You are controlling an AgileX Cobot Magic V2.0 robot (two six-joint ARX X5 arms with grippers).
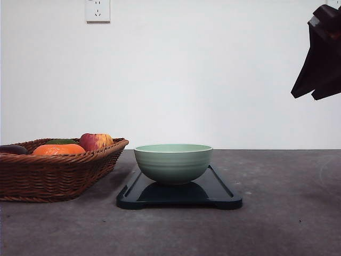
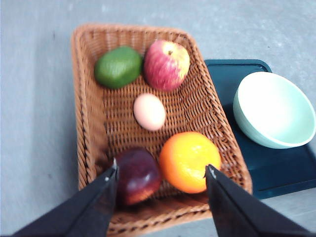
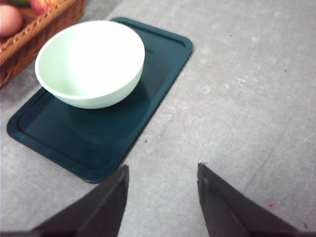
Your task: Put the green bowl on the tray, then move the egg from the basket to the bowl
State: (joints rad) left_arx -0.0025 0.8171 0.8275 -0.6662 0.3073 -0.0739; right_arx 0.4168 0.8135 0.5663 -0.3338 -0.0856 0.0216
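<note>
The pale green bowl (image 1: 173,162) stands upright and empty on the dark tray (image 1: 218,194) in the middle of the table. The brown wicker basket (image 1: 50,178) sits to its left. Inside the basket (image 2: 89,98) the small pinkish egg (image 2: 149,111) lies among the fruit. My left gripper (image 2: 162,170) hovers open above the basket's near end, over a dark red fruit (image 2: 138,175) and an orange (image 2: 187,160). My right gripper (image 3: 163,170) is open over bare table beside the tray (image 3: 98,148) and holds nothing; it hangs high at the right (image 1: 319,80). The bowl (image 3: 91,61) and egg (image 3: 10,19) show there too.
A red-yellow apple (image 2: 167,64) and a green fruit (image 2: 117,66) lie at the basket's far end. The apple (image 1: 96,141) and orange (image 1: 58,150) rise above the basket's rim. Grey table stretches right of the tray. A wall socket (image 1: 97,10) is on the white wall.
</note>
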